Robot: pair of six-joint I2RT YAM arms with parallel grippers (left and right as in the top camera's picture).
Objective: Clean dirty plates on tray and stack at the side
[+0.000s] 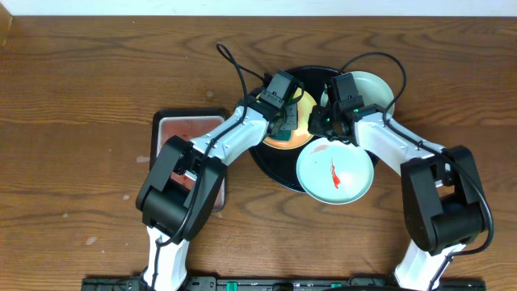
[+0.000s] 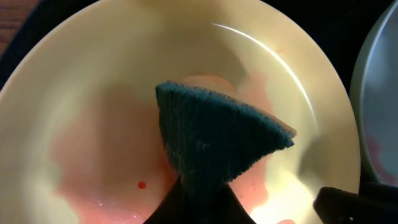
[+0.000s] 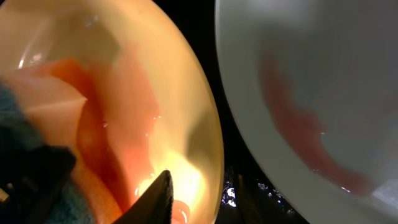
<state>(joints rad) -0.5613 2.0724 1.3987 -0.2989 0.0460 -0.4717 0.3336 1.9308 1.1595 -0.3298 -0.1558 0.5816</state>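
Note:
The pale yellow plate point(image 1: 275, 139) lies on the left part of the black tray point(image 1: 279, 170), wet with pink-red sauce point(image 2: 93, 93). My left gripper point(image 1: 287, 123) is shut on a sponge point(image 2: 217, 143), dark green side up, pressed on the plate's middle. My right gripper point(image 1: 317, 125) straddles the plate's right rim point(image 3: 214, 186), one finger inside the plate, and is closing on it. A mint-white plate with a red smear point(image 1: 335, 171) sits on the tray's front right. The other mint-white plate point(image 1: 370, 87) is at the back right; one with a pink smear shows in the right wrist view point(image 3: 311, 74).
A small rectangular black-rimmed tray with a pinkish inside point(image 1: 186, 129) stands left of the round tray, partly under my left arm. Bare wooden table point(image 1: 81, 97) lies around. Cables run behind both wrists.

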